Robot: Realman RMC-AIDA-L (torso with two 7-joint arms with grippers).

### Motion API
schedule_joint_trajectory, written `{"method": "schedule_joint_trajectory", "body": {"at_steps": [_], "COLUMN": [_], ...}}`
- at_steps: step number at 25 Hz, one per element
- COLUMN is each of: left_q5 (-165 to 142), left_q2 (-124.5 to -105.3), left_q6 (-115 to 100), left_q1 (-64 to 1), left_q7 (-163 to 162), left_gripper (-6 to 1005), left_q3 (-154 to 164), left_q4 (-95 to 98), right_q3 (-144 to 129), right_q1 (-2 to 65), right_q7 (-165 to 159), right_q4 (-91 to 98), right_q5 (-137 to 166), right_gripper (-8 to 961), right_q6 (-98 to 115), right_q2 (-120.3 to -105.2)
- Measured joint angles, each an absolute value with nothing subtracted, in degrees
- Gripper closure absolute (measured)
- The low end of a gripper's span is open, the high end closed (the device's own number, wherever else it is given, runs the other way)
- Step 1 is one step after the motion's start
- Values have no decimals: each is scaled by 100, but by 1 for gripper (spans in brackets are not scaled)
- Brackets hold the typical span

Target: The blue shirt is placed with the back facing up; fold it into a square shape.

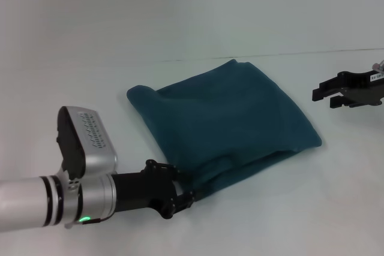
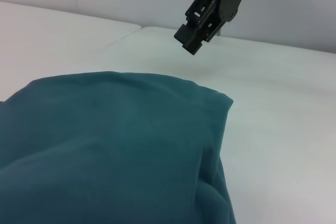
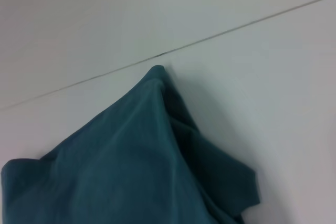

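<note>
**Bench stock: one shirt, two pincers**

Left pincer [image 1: 183, 199]: nearest item, at the blue shirt's near corner, part open around the fabric edge. No legible writing on its arm.

Blue shirt [image 1: 225, 118]: plain dark teal, folded to a rough, rumpled square; lies mid-bench [image 1: 180, 16].

Right pincer [image 1: 321, 95]: hangs just off the shirt's right side, apart from it, fingers released. Small label behind it, unreadable.
</note>
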State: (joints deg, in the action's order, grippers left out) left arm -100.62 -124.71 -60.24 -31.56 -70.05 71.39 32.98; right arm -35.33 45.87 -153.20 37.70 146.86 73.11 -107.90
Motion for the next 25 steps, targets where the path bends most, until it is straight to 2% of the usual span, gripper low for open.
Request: {"method": "schedule_joint_trajectory", "body": {"at_steps": [22, 25], "left_q5": [-9482, -9466], "left_q2": [-12472, -12472], "left_q6": [-5196, -5134], "left_q1": [-3078, -3061], "left_q7": [-7018, -7048], "left_gripper": [750, 859], "left_q3": [8185, 8187], "left_q4": [3514, 3526], "right_q3": [-3413, -3409], "right_q1": [4528, 4527], "right_q7": [-15328, -15328], "right_q4": [3781, 3787], "right_q5": [14686, 14686], "right_gripper": [430, 430], "right_q6": [7365, 7366], "right_q2": [-10740, -10740]}}
